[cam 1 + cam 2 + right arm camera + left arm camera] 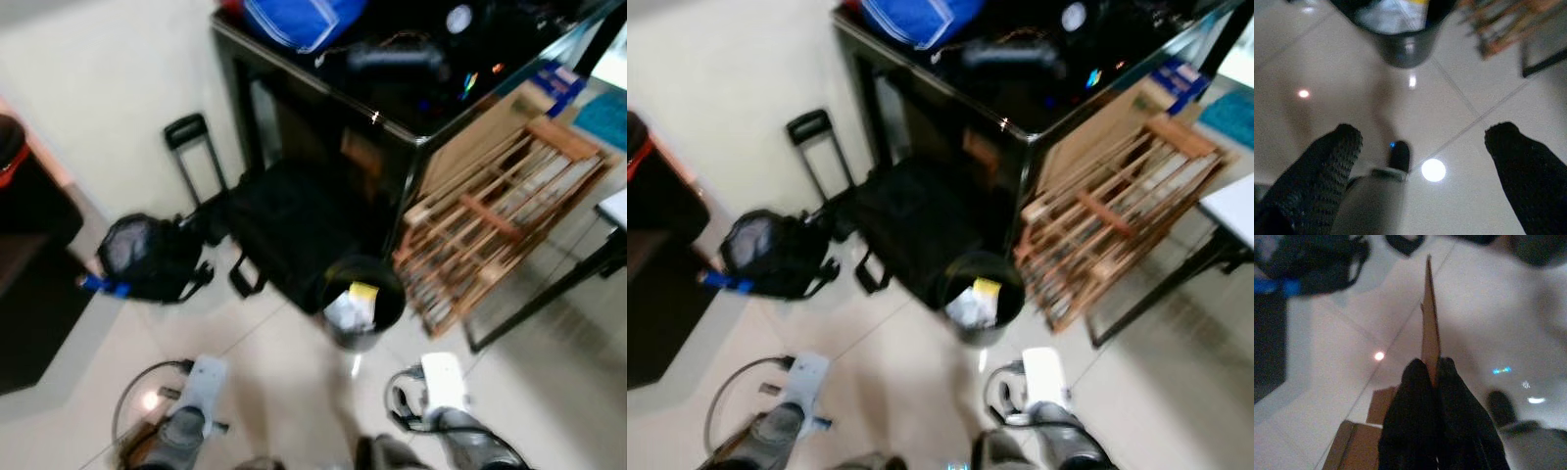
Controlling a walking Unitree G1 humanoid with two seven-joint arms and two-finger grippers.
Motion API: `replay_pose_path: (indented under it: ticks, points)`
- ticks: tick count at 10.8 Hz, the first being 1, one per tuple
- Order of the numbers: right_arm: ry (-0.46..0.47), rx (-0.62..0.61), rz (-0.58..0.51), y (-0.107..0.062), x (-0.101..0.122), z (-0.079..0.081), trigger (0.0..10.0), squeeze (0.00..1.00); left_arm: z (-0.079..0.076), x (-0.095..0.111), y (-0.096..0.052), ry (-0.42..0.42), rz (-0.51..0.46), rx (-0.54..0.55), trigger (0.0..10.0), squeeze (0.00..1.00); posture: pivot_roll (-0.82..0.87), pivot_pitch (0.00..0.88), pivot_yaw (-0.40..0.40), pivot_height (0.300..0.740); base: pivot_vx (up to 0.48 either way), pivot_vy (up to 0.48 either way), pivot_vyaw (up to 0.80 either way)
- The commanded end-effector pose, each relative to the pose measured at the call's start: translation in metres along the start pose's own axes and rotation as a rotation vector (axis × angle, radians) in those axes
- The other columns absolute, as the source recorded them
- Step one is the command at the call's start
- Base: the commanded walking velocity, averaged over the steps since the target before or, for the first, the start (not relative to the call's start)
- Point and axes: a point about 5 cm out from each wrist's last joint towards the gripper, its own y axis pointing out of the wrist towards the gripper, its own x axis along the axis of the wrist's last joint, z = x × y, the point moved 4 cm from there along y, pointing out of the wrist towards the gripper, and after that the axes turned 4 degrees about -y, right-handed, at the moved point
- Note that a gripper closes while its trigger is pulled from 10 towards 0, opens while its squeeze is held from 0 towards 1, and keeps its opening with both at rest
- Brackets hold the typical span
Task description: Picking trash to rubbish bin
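The left gripper (1431, 377) has its two black fingers pressed together on a thin sheet of brown cardboard (1430, 323), seen edge-on and running out past the fingertips over the pale tiled floor (1342, 357). Ahead of this gripper and off to its outer side lies a black mesh bag (147, 257) with a blue piece at its edge. Further ahead, a black suitcase (294, 230) with its pull handle (191, 147) raised leans against a dark cabinet (323, 108).

The rubbish bin (361, 302), a round black one already holding white and yellow trash, stands on the floor ahead of and between the two grippers, nearer the right one. The right gripper (1425, 142) is spread wide and holds nothing, with the bin straight ahead of its fingertips. Beyond it and to its outer side, a wooden rack (500, 211) leans against the cabinet.
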Motion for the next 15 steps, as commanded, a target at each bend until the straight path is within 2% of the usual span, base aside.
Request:
replay_pose_path:
  ticks: [1, 3, 8, 10, 11, 15]
  points:
    - [0.005, 0.015, 0.006, 0.0003, -0.0016, 0.0071, 10.0, 0.00, 0.0107, -0.0108, -0.0022, 0.015, 0.029, 0.022, 10.0, 0.00, 0.00, 0.167, 0.046, 0.740, 0.360, 0.000, 0.00]
    - [0.011, 0.020, 0.010, 0.0001, -0.0031, 0.0081, 10.0, 0.00, 0.0112, -0.0107, -0.0021, 0.018, 0.028, 0.022, 10.0, 0.00, 0.00, 0.160, 0.047, 0.740, 0.360, 0.000, -0.56]
    - [0.010, 0.019, 0.012, 0.0001, -0.0034, 0.0085, 10.0, 0.00, 0.0121, -0.0109, -0.0022, 0.021, 0.028, 0.021, 10.0, 0.00, 0.00, 0.159, 0.047, 0.740, 0.360, 0.000, 0.00]
    - [0.010, 0.024, 0.013, 0.0001, -0.0036, 0.0092, 10.0, 0.00, 0.0119, -0.0115, -0.0024, 0.021, 0.030, 0.021, 10.0, 0.00, 0.00, 0.167, 0.046, 0.740, 0.362, 0.000, -0.78]
    - [0.011, 0.022, 0.007, 0.0002, -0.0026, 0.0093, 10.0, 0.00, 0.0117, -0.0124, -0.0027, 0.026, 0.031, 0.019, 10.0, 0.00, 0.00, 0.172, 0.045, 0.740, 0.360, 0.000, 0.00]
    - [0.010, 0.019, 0.006, 0.0003, -0.0020, 0.0087, 10.0, 0.00, 0.0077, -0.0126, -0.0028, 0.005, 0.030, -0.008, 10.0, 0.00, 0.01, 0.179, 0.045, 0.740, 0.068, 0.000, 0.00]
